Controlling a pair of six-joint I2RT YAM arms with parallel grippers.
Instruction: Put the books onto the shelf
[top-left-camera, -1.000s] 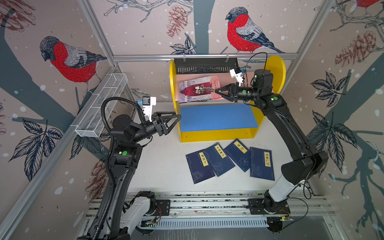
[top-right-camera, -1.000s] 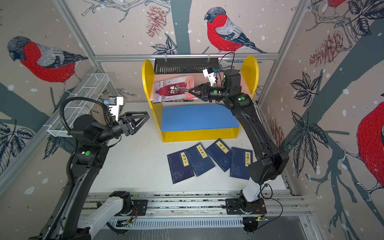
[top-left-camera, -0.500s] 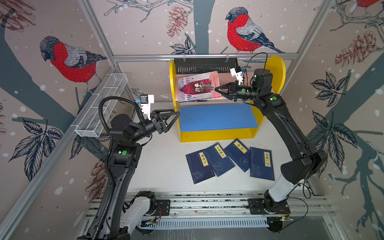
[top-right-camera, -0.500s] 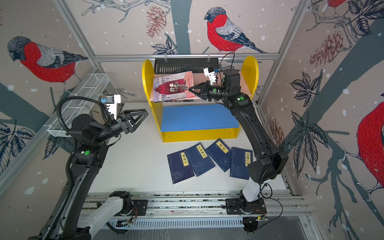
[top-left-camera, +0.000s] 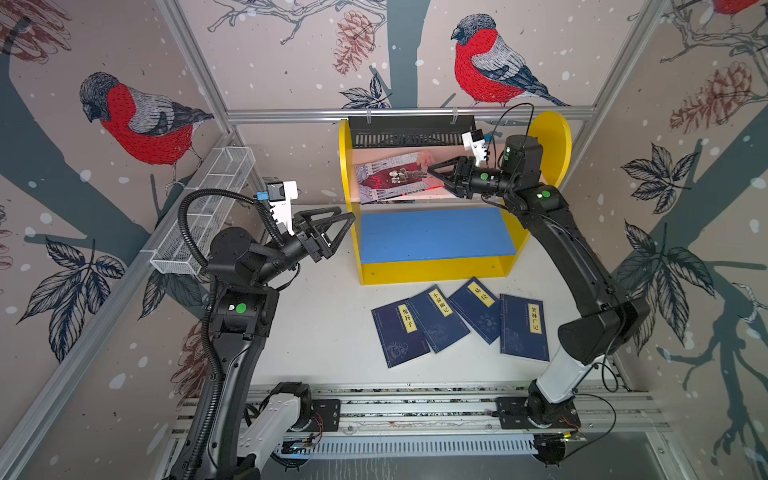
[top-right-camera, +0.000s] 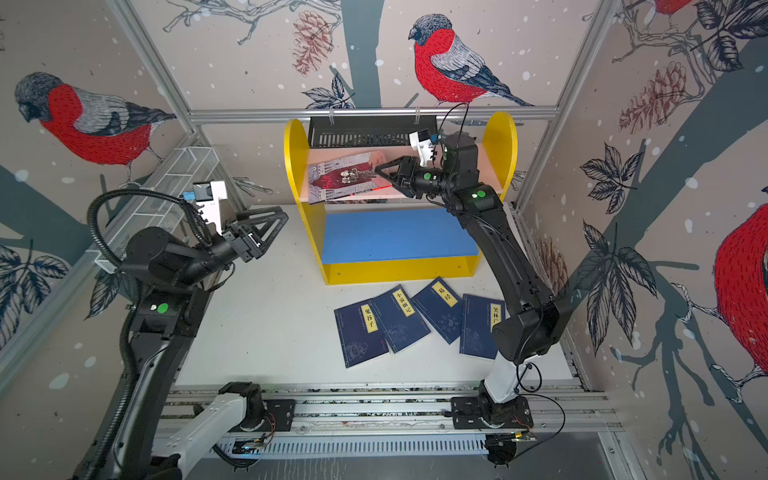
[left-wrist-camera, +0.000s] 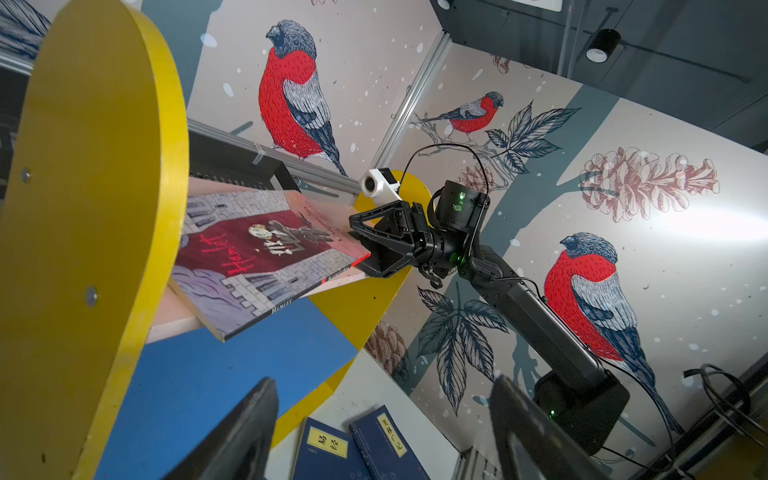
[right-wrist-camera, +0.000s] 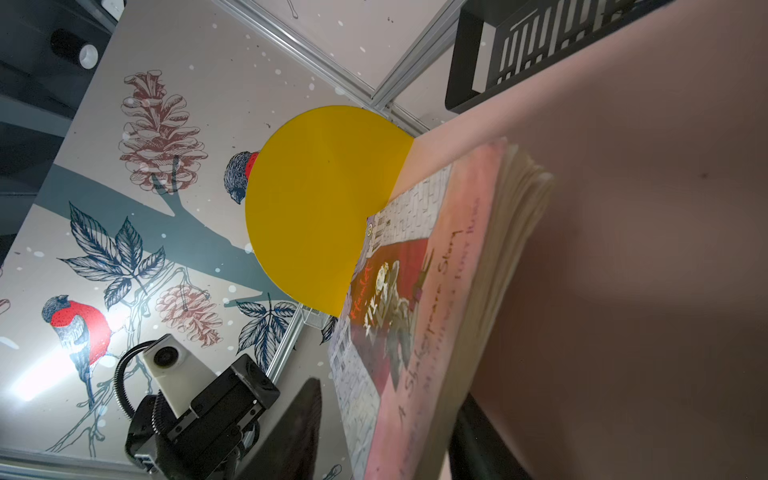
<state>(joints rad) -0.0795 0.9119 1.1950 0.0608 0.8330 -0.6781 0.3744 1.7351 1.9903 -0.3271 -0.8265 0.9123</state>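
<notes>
The Hamlet paperback (top-left-camera: 392, 180) has dropped back from its raised tilt of half a second ago and lies low on the pink upper board (top-left-camera: 368, 156) of the yellow shelf (top-left-camera: 432, 270). Its near corner overhangs the board's front edge, and the right gripper (top-left-camera: 436, 178) has parted its jaws in the same interval. The step in hand looks like the release of this first book.

The jaws stand about half open and straddle the book's right edge. The right wrist view shows a thin gap between one finger and the cover, so the book seems to rest on the board, not in a grip. The next move probably calls for a straight pull-back that does not drag the overhanging book off the front, perhaps after a nudge deeper.

The left gripper (top-left-camera: 343, 230) hovers wide open and empty, just beside the shelf's left side panel. Four navy paperbacks (top-left-camera: 436, 320) lie fanned on the white table (top-left-camera: 324, 332) in front of the shelf — and the blue lower board (top-left-camera: 436, 235) is bare.
</notes>
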